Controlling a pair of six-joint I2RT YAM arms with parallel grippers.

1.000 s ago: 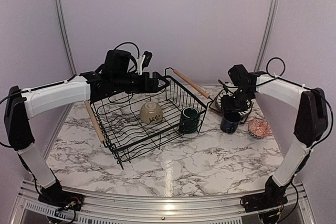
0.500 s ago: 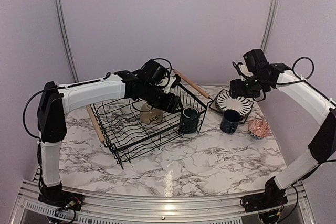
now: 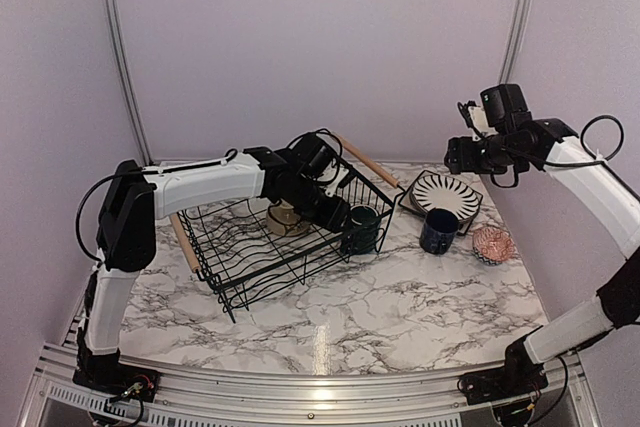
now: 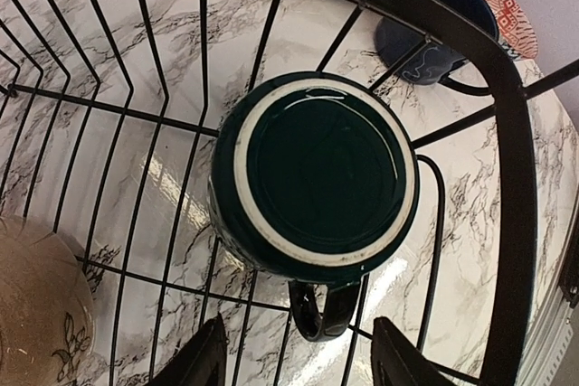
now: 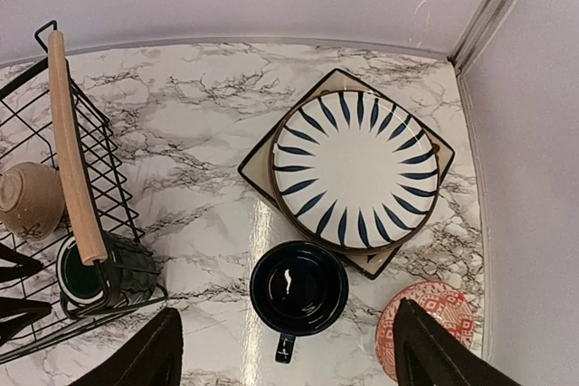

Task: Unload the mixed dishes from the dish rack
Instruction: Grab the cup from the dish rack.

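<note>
The dish rack (image 3: 250,269) is a black wire basket with wooden handles (image 5: 72,151). In its right corner stands a dark mug (image 4: 312,174), upside down. My left gripper (image 4: 303,361) hangs open just above it, and the mug's handle (image 4: 322,312) lies between its fingertips (image 4: 201,359) without touching them. A cream bowl (image 4: 34,306) lies in the rack too. My right gripper (image 5: 289,361) is open and empty, raised high over a navy mug (image 5: 298,288) that stands on the table. A striped plate (image 5: 357,169) lies on a square plate (image 5: 261,165), beside a pink bowl (image 5: 425,327).
The marble table (image 3: 400,297) carries the rack at centre left and the set-down dishes at back right. The left arm (image 3: 210,182) reaches across the rack from the left. Metal posts (image 3: 515,37) and lilac walls close in the back.
My left arm has swung from the rack's back left to the mug in its right corner, jaws narrowing. My right gripper has lifted off the navy mug, moved up and right, and opened wider.
</note>
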